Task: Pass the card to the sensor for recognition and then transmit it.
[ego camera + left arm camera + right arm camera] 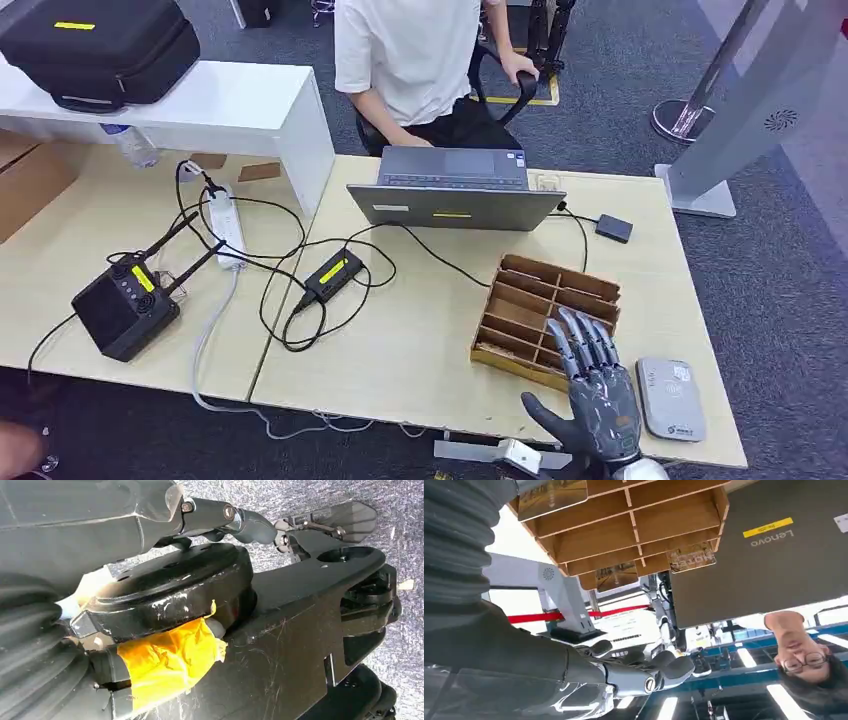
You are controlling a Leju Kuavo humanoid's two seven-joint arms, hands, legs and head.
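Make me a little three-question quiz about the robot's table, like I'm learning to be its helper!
1. True or false: the right robot hand is holding a card.
2. Which thing lies on the table nearest that robot hand's right side?
A. the flat grey card sensor pad
B. the open grey laptop
C. the black box with antennas
3. Fill in: the robot hand's fingers reach over the brown wooden tray with many ____.

Key: 1 false, the robot hand is open and holds nothing; 2 A; 3 compartments.
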